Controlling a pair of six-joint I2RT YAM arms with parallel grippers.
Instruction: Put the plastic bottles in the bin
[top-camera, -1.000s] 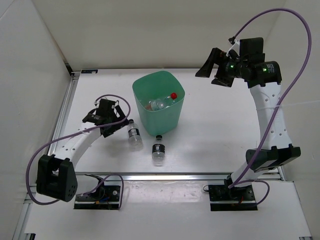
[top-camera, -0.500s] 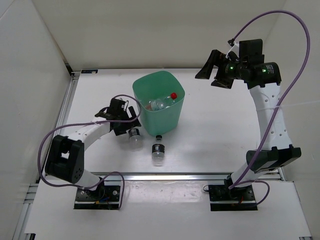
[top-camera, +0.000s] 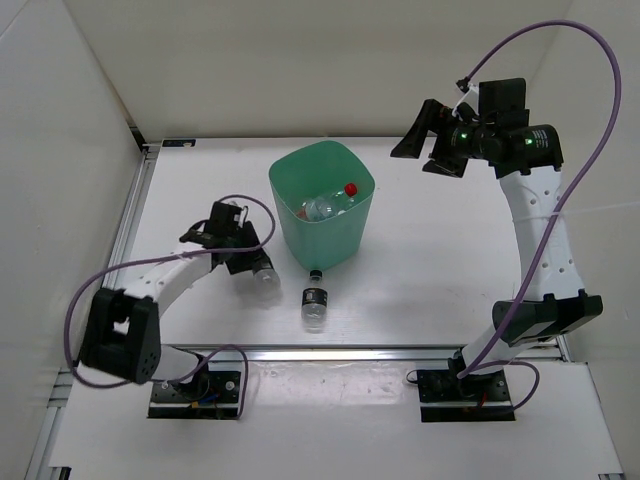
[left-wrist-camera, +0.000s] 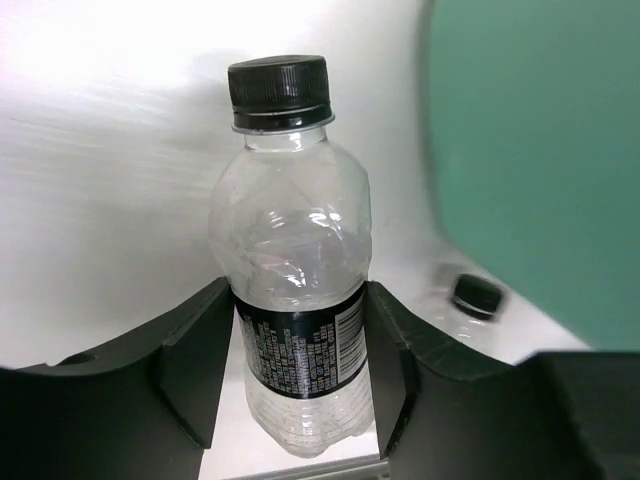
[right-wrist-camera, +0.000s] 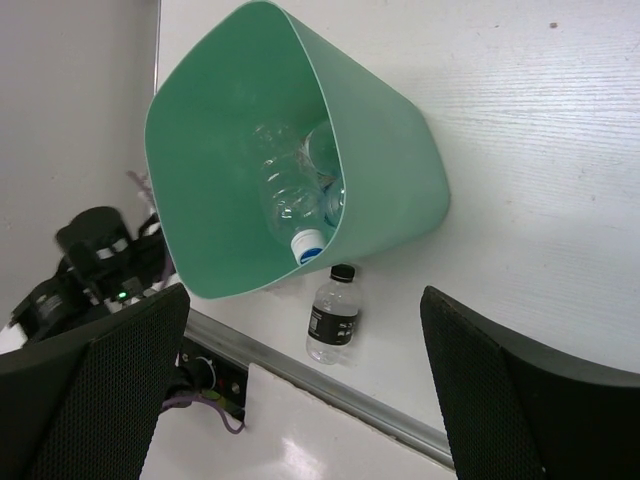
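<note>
A clear plastic bottle (left-wrist-camera: 292, 240) with a black cap and dark label is held above the table just left of the mint-green bin (top-camera: 345, 235). My left gripper (top-camera: 252, 265) is shut on this bottle (top-camera: 266, 279), both fingers pressed against its label. A second dark-labelled bottle (top-camera: 314, 305) lies in front of the bin, also seen from the right wrist (right-wrist-camera: 333, 318). Inside the bin lie other bottles, one red-capped (top-camera: 350, 188) and one with a white-and-blue cap (right-wrist-camera: 308, 243). My right gripper (top-camera: 425, 140) hangs high at the back right, open and holding nothing.
The bin's green wall (left-wrist-camera: 540, 150) stands close on the right of the held bottle. A metal rail (top-camera: 330, 352) runs along the table's near edge. White walls enclose the left and back sides.
My left gripper has reached in beside the bin and closed its jaws on the dark-labelled bottle. The bin has shifted slightly right. The right arm has not moved.
</note>
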